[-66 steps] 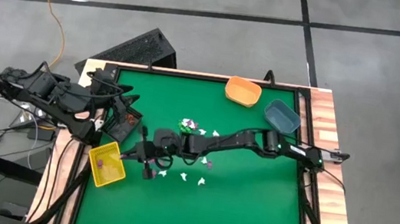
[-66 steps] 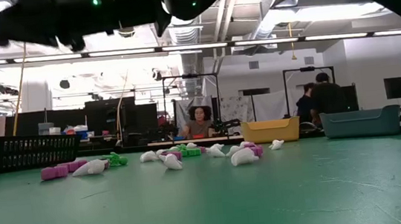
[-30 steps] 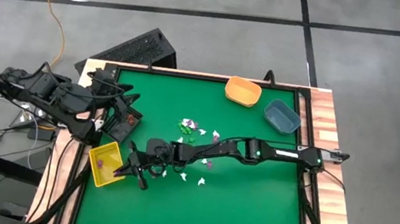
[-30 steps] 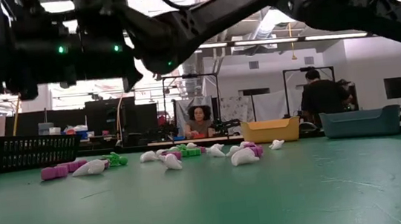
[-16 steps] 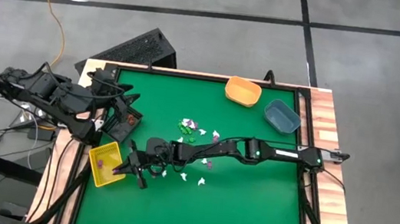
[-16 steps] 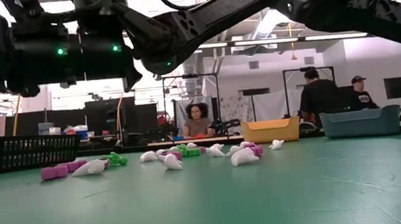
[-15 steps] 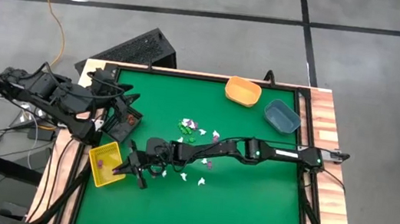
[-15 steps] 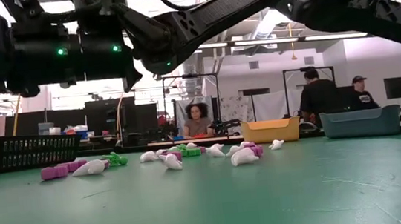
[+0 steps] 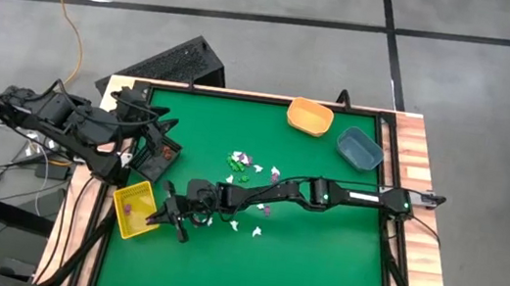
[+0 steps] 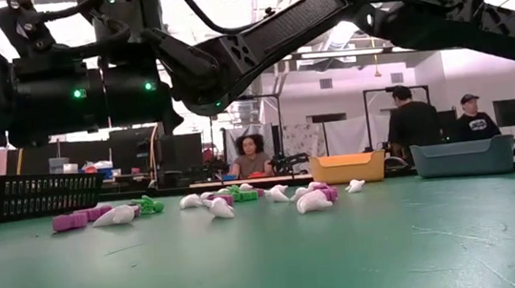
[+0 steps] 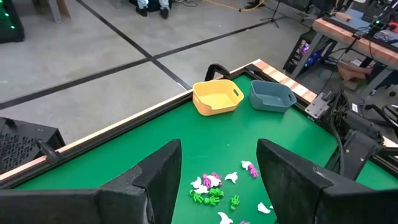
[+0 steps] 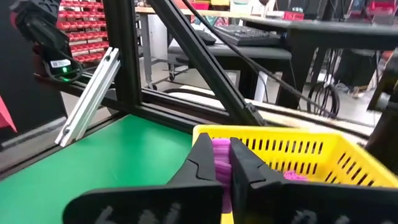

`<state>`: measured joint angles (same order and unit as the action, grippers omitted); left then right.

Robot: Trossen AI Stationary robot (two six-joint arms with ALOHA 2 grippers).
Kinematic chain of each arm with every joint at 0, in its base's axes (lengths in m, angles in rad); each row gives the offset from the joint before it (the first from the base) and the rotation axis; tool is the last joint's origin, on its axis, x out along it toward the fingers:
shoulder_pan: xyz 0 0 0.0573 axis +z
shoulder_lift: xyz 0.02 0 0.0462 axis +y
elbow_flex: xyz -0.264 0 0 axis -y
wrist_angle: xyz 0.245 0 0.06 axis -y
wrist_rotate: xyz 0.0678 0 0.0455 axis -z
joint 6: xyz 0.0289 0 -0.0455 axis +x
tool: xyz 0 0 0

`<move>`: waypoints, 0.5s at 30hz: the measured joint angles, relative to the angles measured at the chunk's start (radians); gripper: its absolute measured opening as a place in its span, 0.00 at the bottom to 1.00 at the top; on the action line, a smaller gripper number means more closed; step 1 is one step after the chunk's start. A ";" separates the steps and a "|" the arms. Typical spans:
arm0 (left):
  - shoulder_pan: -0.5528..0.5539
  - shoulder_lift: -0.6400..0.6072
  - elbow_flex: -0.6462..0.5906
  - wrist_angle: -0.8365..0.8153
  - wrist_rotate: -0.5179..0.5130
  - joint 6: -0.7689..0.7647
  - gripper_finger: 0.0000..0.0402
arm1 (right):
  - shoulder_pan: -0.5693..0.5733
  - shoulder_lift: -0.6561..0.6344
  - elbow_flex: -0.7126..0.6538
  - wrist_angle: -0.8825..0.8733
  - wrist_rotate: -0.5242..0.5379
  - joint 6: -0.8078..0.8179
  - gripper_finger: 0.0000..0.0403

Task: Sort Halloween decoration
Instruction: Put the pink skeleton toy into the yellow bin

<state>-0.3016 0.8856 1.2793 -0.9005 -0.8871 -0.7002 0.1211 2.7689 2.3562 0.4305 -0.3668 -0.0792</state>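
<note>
A: What's the setting?

B: A green table (image 9: pixel 319 260) in a workshop, with people at desks far behind it in the low view. The right gripper (image 9: pixel 166 217) is stretched across the table, right at the near edge of a yellow bin (image 9: pixel 135 210).

A: Is it carrying something?

B: Yes. Its fingers (image 12: pixel 202 163) are pinched on a purple trinket (image 12: pixel 222 157). The piece stands lengthwise between them, its long axis running along the fingers and its free end poking out past the tips towards the bin. Another purple piece (image 12: pixel 292 176) lies inside the bin just beyond the tips.

A: And the rest of the decorations?

B: A loose cluster of trinkets (image 9: pixel 250 167), white, purple and green, lies behind the gripper, back along its arm. They point every way, with no common direction.

A: The other arm?

B: The left gripper (image 11: pixel 219 167) waits at the table's edge, fingers spread and empty. Well ahead of it sit an orange bin (image 11: pixel 216 98) and a blue bin (image 11: pixel 272 96), side by side.
</note>
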 joint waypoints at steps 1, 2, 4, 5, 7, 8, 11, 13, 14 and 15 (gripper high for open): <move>0.000 0.000 0.000 0.000 0.000 0.000 0.50 | 0.000 0.000 0.000 0.005 0.000 -0.011 0.05; 0.000 0.000 0.000 0.000 0.000 0.000 0.50 | 0.000 0.000 0.000 0.007 0.000 -0.015 0.07; 0.000 0.000 0.000 0.000 0.000 0.000 0.50 | 0.000 0.000 0.000 0.008 0.000 -0.015 0.11; 0.000 0.000 0.000 0.000 0.000 0.000 0.50 | 0.000 0.000 0.000 0.007 0.000 -0.010 0.14; 0.000 0.000 0.000 0.000 0.000 0.000 0.50 | 0.000 0.000 0.000 0.007 0.001 0.002 0.18; 0.000 0.000 0.000 0.000 0.000 0.000 0.50 | 0.000 0.000 0.000 0.007 0.003 0.003 0.20; 0.000 0.000 0.000 0.000 0.000 0.002 0.50 | 0.000 0.000 0.000 0.001 0.007 0.003 0.25; 0.000 0.000 0.000 0.000 0.000 0.009 0.50 | 0.000 0.000 0.000 0.000 0.008 0.003 0.27; 0.000 0.000 0.000 0.000 0.000 0.011 0.50 | 0.000 0.000 0.000 0.000 0.008 0.003 0.27; 0.000 0.000 0.000 0.000 0.000 0.013 0.50 | -0.002 0.000 0.000 0.001 0.008 0.003 0.28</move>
<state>-0.3016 0.8856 1.2793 -0.9009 -0.8871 -0.6868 0.1188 2.7686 2.3562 0.4315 -0.3584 -0.0765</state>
